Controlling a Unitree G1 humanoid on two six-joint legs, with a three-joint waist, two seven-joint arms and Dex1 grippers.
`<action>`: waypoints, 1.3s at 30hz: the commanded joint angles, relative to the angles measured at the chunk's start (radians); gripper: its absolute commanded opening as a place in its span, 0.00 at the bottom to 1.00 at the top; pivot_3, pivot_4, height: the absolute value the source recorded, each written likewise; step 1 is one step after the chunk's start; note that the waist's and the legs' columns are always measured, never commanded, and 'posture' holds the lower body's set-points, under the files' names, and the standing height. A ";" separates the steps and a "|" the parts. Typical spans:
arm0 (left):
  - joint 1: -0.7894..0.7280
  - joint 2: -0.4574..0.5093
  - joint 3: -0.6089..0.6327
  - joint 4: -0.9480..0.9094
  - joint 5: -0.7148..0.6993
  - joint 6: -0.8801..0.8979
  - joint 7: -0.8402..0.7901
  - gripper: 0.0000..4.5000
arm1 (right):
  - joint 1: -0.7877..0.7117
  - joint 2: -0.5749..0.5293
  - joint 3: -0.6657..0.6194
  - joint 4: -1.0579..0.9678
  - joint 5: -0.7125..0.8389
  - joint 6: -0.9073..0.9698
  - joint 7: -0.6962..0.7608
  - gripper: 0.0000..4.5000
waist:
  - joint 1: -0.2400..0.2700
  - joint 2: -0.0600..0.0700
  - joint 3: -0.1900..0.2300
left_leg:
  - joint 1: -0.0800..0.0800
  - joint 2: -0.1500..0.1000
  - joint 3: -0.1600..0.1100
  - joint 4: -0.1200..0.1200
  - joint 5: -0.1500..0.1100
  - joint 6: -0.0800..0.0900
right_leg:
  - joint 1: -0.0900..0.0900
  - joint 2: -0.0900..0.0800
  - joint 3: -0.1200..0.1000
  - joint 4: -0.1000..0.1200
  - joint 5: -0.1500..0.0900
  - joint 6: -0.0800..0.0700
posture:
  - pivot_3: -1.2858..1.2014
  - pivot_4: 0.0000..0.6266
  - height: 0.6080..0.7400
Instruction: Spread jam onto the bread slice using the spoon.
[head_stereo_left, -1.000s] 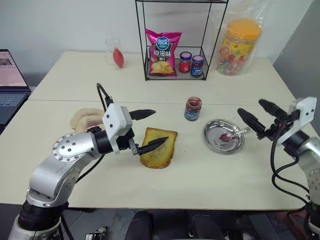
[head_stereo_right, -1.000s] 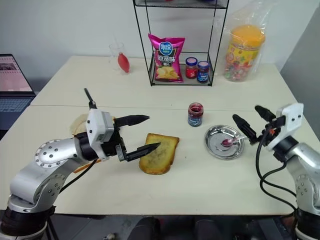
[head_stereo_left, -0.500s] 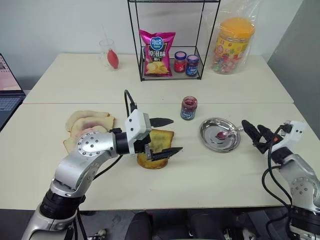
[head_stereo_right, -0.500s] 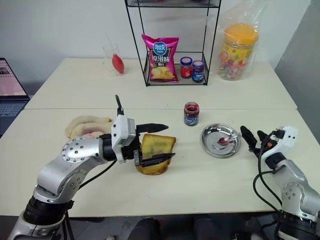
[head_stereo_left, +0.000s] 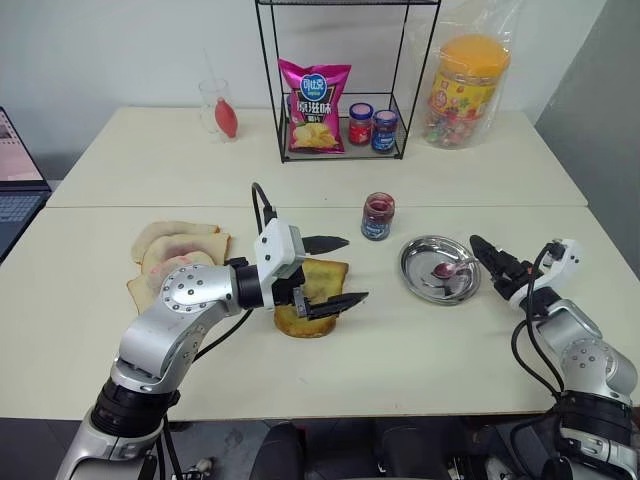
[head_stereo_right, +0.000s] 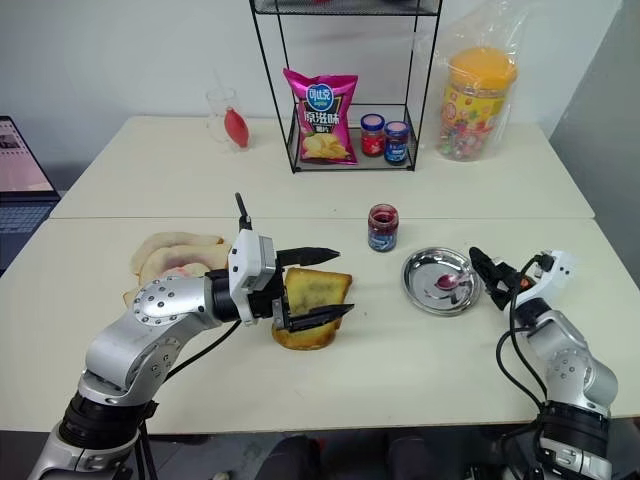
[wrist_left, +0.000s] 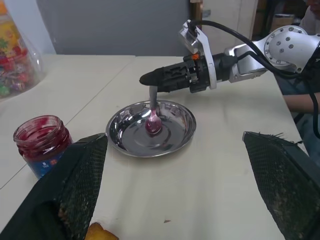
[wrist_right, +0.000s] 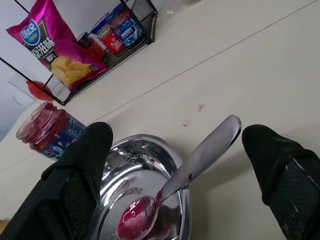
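Note:
The toasted bread slice lies on the table in front of me. My left gripper stands open well above it, pointing right, one finger over the far edge and one over the near edge. The jam jar, lid off, stands beyond the bread. To its right the spoon rests in a small metal plate, its bowl red with jam and its handle sticking out over the rim. My right gripper is open and level at the plate's right rim, and the handle's end lies between its fingers.
Pale bread slices with pink smears lie left of my left arm. At the back stand a wire rack with a chip bag and two small jars, a candy jar and a glass. A laptop sits at the left edge.
The head camera has shifted. My right gripper has come down, rolled and closed in on the plate's rim. My left gripper has edged right over the bread.

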 joint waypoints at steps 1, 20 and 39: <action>-0.021 0.000 0.000 -0.021 0.000 -0.001 -0.011 1.00 | -0.034 -0.002 -0.029 0.019 0.042 -0.005 0.021 0.92 | 0.000 0.000 0.000 | 0.000 0.000 0.000 0.000 0.000 0.000 | 0.000 0.000 0.000 0.000 0.000 0.000 | 0.52 0.24 1.00; -0.039 0.020 0.018 -0.049 0.005 0.044 0.006 1.00 | -0.080 -0.036 -0.039 0.099 0.107 0.053 0.082 0.07 | 0.000 0.000 0.000 | 0.000 0.000 0.000 0.000 0.000 0.000 | 0.000 0.000 0.000 0.000 0.000 0.000 | 0.52 0.24 1.00; 0.110 0.103 0.236 0.026 -0.008 0.032 0.046 1.00 | -0.236 -0.176 0.091 -0.332 0.206 0.194 0.060 0.01 | -0.003 0.003 0.001 | 0.000 0.000 -0.001 0.000 0.000 0.000 | -0.001 0.000 0.000 0.000 0.000 0.000 | 0.52 0.24 1.00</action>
